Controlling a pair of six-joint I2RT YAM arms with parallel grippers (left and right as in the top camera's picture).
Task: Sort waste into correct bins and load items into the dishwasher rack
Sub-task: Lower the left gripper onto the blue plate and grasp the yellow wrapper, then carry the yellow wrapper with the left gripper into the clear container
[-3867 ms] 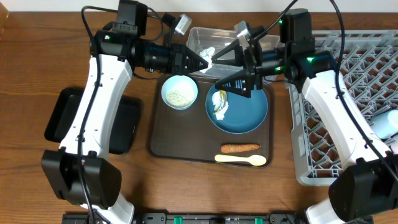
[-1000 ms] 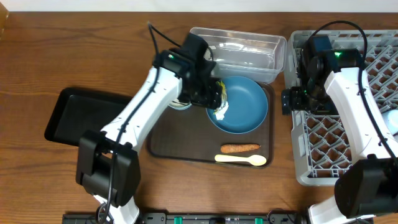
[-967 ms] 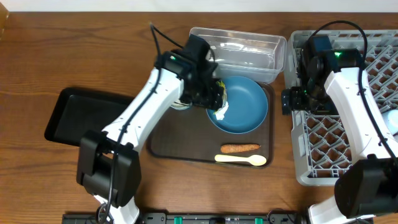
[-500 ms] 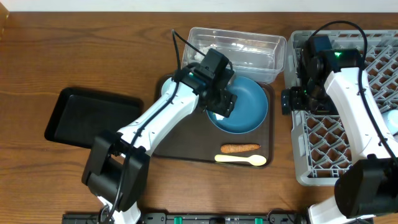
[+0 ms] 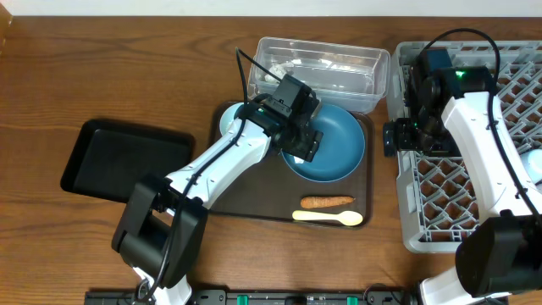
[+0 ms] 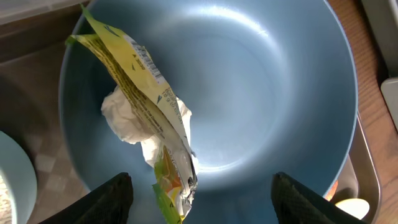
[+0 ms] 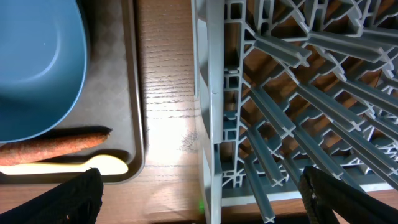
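Yellow-green wrapper (image 6: 146, 106) flopped over crumpled white paper (image 6: 124, 121), 9 o'clock side of dark blue plate (image 6: 267, 106), left gripper (image 6: 200, 198) right above with fingers (image 6: 109, 200) spread, nothing pinched, right gripper (image 7: 199, 196) spread wide too, 3 o'clock by dishwasher rack (image 7: 298, 93) edge

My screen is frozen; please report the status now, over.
Left fingers open, above wrapper and paper on plate. Right fingers open, empty, at rack edge. Nothing in the way.

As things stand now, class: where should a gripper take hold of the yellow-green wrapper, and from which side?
Probably the wrapper at its raised middle, where it drapes over the crumpled paper on the blue plate. Come from above, jaws across its narrow width: it is a long strip, lifted off the plate there. The open left gripper hangs above.
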